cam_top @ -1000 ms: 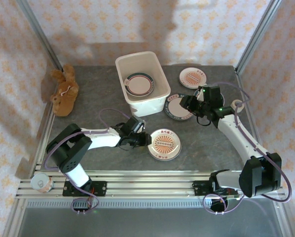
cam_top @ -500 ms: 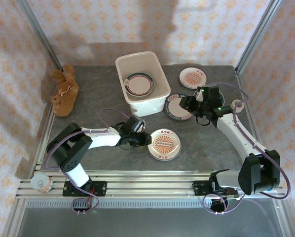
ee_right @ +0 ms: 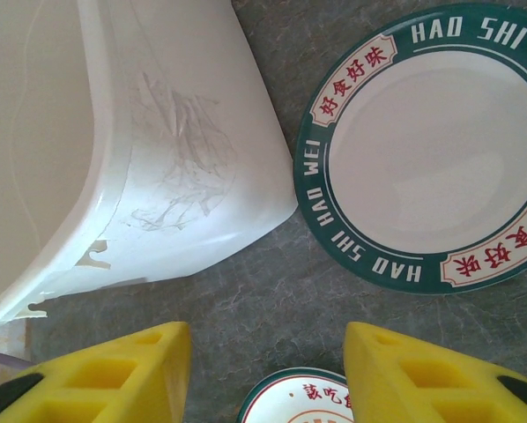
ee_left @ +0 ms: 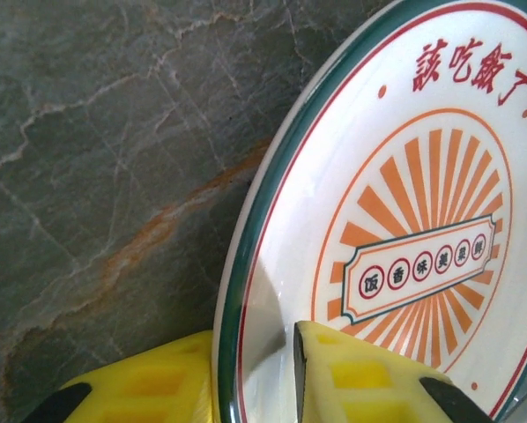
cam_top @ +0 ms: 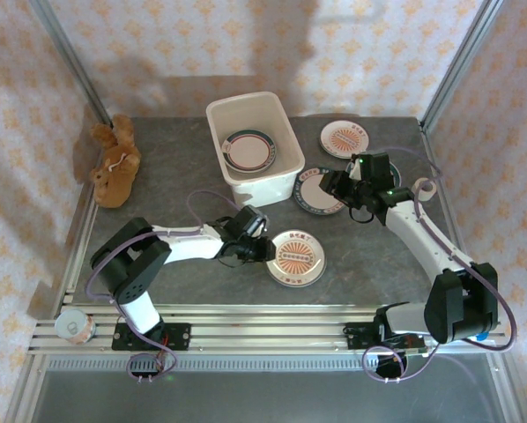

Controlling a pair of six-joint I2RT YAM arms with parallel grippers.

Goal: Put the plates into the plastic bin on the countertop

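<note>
Near the front of the surface [cam_top: 158, 189], a sunburst plate [cam_top: 297, 256] [ee_left: 404, 264]. Left fingers [cam_top: 260, 249] [ee_left: 343, 379] closed narrow on its rim, one on top and one outside (pinching it, by the look of things, though hard to tell how tightly). Right fingers [cam_top: 336, 185] [ee_right: 127, 370] spread wide, holding nothing, hanging high over bare stone between the bin [cam_top: 265, 187] [ee_right: 175, 132] and a teal plate [cam_top: 319, 194] [ee_right: 431, 150]. Teal plate lying flat, just beside the bin's near right corner. Inside the bin, a banded plate [cam_top: 248, 150], flat on the bottom. Further back on the right, a far plate [cam_top: 345, 138] with orange rays. By the left edge, a brown soft toy [cam_top: 115, 163].
</note>
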